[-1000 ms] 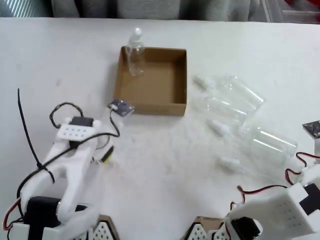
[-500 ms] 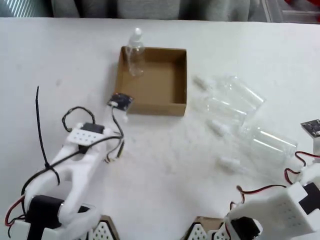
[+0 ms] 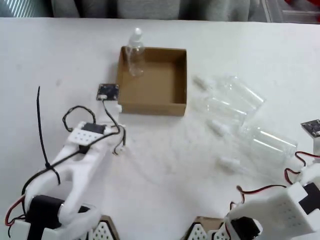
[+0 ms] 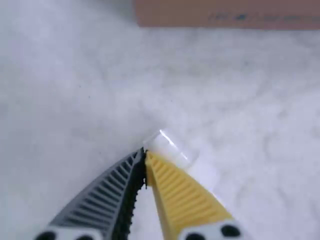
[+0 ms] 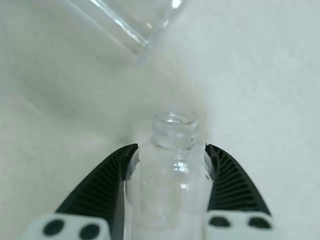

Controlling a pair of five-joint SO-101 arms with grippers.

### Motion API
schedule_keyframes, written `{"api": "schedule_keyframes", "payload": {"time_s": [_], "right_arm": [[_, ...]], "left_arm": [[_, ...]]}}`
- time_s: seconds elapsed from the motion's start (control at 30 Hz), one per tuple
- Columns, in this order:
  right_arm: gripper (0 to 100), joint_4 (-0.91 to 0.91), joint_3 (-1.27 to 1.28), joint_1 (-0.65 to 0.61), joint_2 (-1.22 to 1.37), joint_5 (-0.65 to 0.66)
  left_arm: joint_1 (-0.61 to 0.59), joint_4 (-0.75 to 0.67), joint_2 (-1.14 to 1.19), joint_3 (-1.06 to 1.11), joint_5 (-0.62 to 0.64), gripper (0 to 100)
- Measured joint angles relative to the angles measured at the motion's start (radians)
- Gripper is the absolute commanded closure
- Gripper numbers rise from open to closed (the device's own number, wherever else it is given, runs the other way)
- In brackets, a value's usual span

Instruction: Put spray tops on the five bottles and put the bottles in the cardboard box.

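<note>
Seen from above, the box [image 3: 152, 82] is sitting mid-counter [image 3: 165, 150], and a capped bottle [image 3: 134, 55] is standing upright in its far left corner. To the right of the box, clear bottles [image 3: 235, 100] are lying on their sides with loose tops [image 3: 227, 162] scattered among them. The left arm [image 3: 80, 150] is reaching toward the box's near left corner, and the right arm [image 3: 280, 210] is sitting at the near right edge.

In the left wrist view, the left end effector [image 4: 145, 157] is hanging over bare counter with its grey and yellow fingers pressed together at the tips. A small pale thing [image 4: 167, 147], too blurred to name, is touching the yellow tip. The box wall is showing beyond.

In the right wrist view, the right end effector [image 5: 170, 150] is clamping an uncapped bottle [image 5: 172, 175] by its shoulders, one black finger on each side and the open neck pointing outward. Another bottle [image 5: 125, 20] is lying on the counter just beyond.
</note>
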Motion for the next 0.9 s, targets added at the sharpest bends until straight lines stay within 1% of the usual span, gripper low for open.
{"api": "schedule_keyframes", "payload": {"time_s": [0.07,0.17,0.27,0.43,0.53,0.6,0.77,0.9], "right_arm": [[91.6,0.0,0.0,0.0,0.0,0.0],[91.6,0.0,0.0,0.0,0.0,0.0],[91.6,0.0,0.0,0.0,0.0,0.0],[91.6,0.0,0.0,0.0,0.0,0.0],[91.6,0.0,0.0,0.0,0.0,0.0],[91.6,0.0,0.0,0.0,0.0,0.0],[91.6,0.0,0.0,0.0,0.0,0.0],[91.6,0.0,0.0,0.0,0.0,0.0]], "left_arm": [[0.0,-0.023,0.0,0.0,0.037,98],[0.017,-0.021,0.0,0.0,0.057,98],[0.035,0.043,0.0,-0.041,0.064,97],[0.035,0.204,0.0,-0.144,0.066,97],[0.035,0.241,0.0,-0.172,0.066,97],[0.037,0.244,0.0,-0.178,0.066,93],[0.037,0.244,0.0,-0.186,0.081,79],[0.04,0.292,0.0,-0.193,0.132,76]]}}
